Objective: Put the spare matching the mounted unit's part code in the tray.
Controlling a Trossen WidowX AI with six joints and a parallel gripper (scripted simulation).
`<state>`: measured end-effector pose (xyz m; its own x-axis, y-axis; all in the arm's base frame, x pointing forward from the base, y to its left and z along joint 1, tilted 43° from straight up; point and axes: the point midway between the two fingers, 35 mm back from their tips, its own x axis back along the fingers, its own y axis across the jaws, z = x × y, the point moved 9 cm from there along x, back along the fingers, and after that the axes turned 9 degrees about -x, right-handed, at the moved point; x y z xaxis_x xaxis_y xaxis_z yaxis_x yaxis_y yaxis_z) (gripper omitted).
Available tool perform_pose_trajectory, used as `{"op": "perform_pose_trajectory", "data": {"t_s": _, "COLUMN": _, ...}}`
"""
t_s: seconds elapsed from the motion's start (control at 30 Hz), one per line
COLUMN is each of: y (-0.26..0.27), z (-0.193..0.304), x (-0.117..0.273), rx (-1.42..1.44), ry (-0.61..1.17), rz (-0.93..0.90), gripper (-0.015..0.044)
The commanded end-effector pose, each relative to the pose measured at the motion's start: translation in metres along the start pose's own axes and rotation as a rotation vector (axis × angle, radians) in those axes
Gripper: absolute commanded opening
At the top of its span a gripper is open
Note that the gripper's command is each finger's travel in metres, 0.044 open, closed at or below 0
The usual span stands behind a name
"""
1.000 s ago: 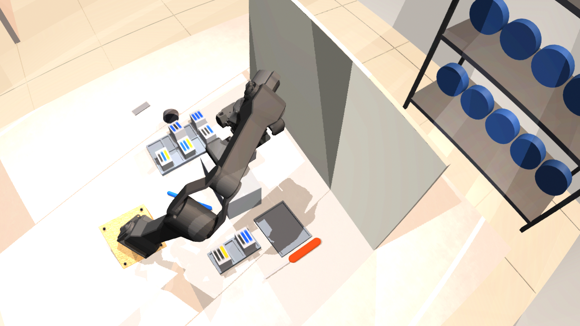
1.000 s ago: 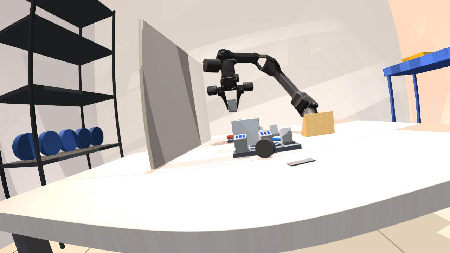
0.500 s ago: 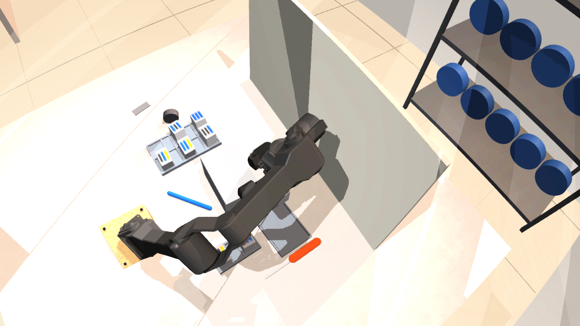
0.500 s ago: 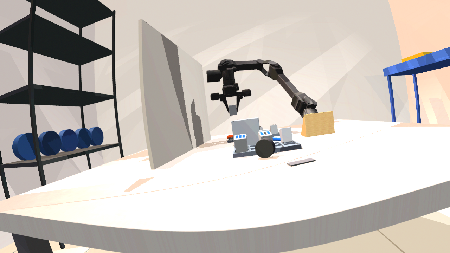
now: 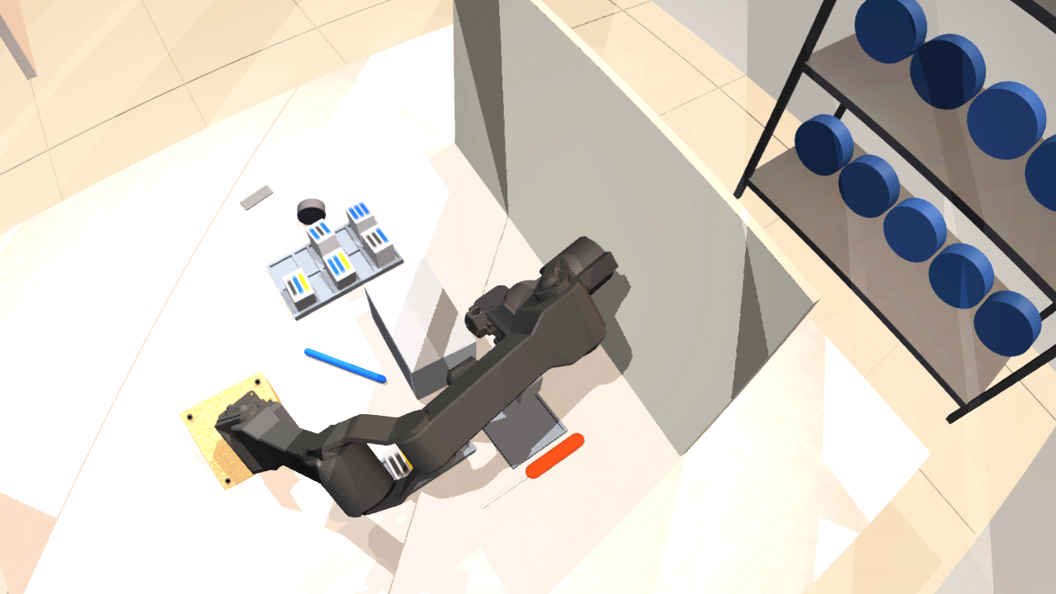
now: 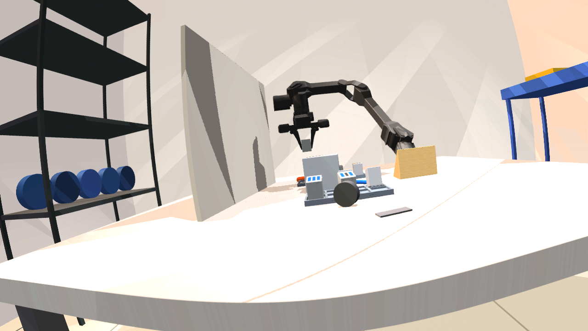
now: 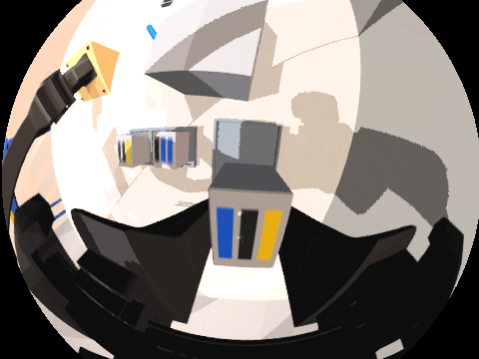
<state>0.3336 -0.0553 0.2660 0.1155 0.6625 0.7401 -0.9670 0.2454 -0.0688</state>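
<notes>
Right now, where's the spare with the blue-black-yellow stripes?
In the wrist view the spare sits clamped in the hand, raised above the tray, beside the big grey box.

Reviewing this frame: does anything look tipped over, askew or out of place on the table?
One thing: a dark puck stands on its edge against the front of the spares rack, not lying flat. Otherwise nothing stands out. The tool holds a spare block squarely, striped face upright, above the tray.
</notes>
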Motion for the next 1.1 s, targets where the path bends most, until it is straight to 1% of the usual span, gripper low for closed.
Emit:
{"op": "perform_pose_trajectory", "data": {"t_s": 0.0, "y": 0.0, "z": 0.0, "x": -0.004, "rx": 0.006, "ry": 0.004, "rz": -0.001, "gripper": 0.0}}
{"op": "perform_pose_trajectory", "data": {"t_s": 1.07, "y": -0.003, "z": 0.0, "x": -0.027, "rx": 0.005, "ry": 0.002, "rz": -0.001, "gripper": 0.0}}
